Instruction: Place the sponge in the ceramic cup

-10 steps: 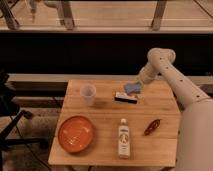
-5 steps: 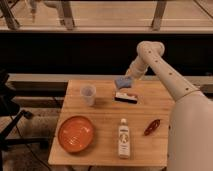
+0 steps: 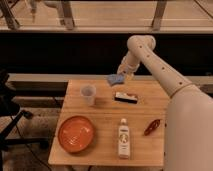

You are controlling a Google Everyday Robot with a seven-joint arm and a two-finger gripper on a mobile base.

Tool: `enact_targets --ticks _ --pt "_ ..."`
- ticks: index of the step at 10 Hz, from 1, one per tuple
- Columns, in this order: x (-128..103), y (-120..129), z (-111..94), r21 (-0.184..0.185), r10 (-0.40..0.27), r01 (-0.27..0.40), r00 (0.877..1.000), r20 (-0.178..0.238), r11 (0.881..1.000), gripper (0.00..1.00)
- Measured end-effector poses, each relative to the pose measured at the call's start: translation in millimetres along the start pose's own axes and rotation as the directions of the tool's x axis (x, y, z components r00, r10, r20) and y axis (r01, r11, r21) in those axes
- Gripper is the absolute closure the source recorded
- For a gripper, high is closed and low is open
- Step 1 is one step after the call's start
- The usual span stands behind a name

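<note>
The light-blue sponge (image 3: 115, 79) hangs just above the far edge of the wooden table (image 3: 105, 120), held in my gripper (image 3: 120, 77), which is shut on it. The ceramic cup (image 3: 88, 94), a small pale tumbler, stands upright on the table's left part, to the left of and nearer than the sponge. My white arm reaches in from the right and bends down to the gripper.
A flat black-and-white block (image 3: 126, 97) lies below the sponge. An orange plate (image 3: 76, 133) sits at the front left, a white bottle (image 3: 123, 138) lies at the front centre, and a red chili-like object (image 3: 152, 126) lies at the right. A dark chair (image 3: 7, 110) stands left of the table.
The gripper has carried the sponge leftward, from above the black-and-white block toward the cup. The arm's elbow has swung left with it.
</note>
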Motion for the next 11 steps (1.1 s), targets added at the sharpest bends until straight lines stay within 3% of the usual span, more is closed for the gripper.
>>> enact_targets --ticks 11 --pt "-47.6 -39.2 -9.3 0.035 -0.122 0.124 0.992 -0.043 0.992 1.0"
